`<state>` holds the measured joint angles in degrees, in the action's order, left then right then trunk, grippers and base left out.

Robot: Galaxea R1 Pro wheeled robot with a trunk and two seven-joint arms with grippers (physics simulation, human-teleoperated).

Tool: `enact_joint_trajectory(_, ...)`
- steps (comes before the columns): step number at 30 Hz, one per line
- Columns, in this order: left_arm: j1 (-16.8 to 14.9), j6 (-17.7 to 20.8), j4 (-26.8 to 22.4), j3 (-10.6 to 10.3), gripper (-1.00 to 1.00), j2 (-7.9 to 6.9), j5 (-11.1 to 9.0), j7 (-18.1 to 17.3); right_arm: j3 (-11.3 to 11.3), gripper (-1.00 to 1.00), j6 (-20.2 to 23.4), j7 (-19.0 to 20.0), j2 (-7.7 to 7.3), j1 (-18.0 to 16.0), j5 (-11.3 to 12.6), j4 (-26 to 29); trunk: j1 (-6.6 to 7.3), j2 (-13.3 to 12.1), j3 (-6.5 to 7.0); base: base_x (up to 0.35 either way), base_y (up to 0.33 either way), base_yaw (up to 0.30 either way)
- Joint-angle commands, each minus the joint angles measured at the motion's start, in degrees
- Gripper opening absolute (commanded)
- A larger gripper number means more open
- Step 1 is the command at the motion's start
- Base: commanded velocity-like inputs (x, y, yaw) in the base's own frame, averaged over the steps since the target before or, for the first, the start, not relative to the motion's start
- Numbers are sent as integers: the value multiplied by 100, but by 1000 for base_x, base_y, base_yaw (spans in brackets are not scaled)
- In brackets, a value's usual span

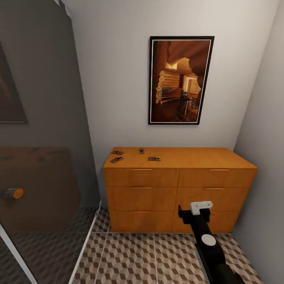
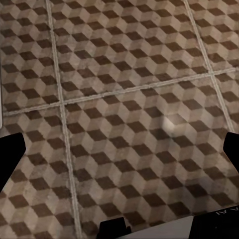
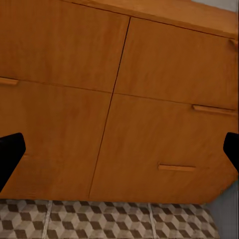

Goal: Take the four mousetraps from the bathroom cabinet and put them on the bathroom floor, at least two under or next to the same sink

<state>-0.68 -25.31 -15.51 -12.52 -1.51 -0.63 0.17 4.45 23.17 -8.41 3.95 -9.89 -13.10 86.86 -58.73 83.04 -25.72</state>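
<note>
The bathroom floor point(image 1: 130, 256) of cube-patterned tiles runs up to the cabinet point(image 1: 177, 189), an orange-brown sideboard standing against the back wall below a framed picture point(image 1: 180, 80). All four mousetraps lie on the cabinet's top at its left end: one at the back left point(image 1: 117, 152), one in front of it point(image 1: 116, 159), one further back toward the middle point(image 1: 141, 150) and one to the right point(image 1: 154, 159), whose long axis runs roughly along the cabinet's front edge.

The right gripper point(image 1: 194, 213) hangs low before the lower right drawers, so the traps lie above it and to its left. Its wrist view looks at drawer fronts point(image 3: 164, 129) between widely parted fingertips, jaws released. The left gripper point(image 2: 119, 149) faces bare tiles, fingertips likewise spread; I judge the right arm nearer. The traps' fittings are too small to make out.
</note>
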Motion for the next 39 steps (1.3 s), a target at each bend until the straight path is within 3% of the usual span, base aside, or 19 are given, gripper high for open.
enact_joint_trajectory(1, -3, -19, 6, -18, 100, -2, -7, 2, 9, 100, 137, -33, 2, -90, -51, 42, 0, 4, -7, 0, 0, 0)
enact_joint_trajectory(11, -3, -26, 28, -22, 100, 1, -7, 1, 21, 100, 1268, -93, 72, -1246, -66, 155, 0, 4, -7, 0, 0, 0)
enact_joint_trajectory(16, -3, -26, 23, -22, 100, 1, -7, 1, 28, 100, 1894, -87, 263, -2110, -61, -86, 0, 4, -7, 0, 0, 0)
enact_joint_trajectory(18, -3, -26, 24, -22, 100, 1, -7, 1, 29, 100, 1960, -89, 323, -2320, -61, -225, 0, 4, -7, 0, 0, 0)
enact_joint_trajectory(21, -3, -26, 23, -22, 100, 1, -7, 1, 31, 100, 2042, -89, 532, -2860, -61, -766, 0, 4, -7, 0, 0, 0)
enact_joint_trajectory(28, -4, -26, 22, -19, 100, 1, -7, -1, 43, 100, 2051, -67, 605, -3157, -55, -1086, 0, 4, -7, 57, 0, 0)
enact_joint_trajectory(39, -4, -18, 25, -16, 100, 1, -13, -7, 99, 100, 2051, -50, 605, -3201, -48, -1129, 0, 4, -7, 292, 0, 0)
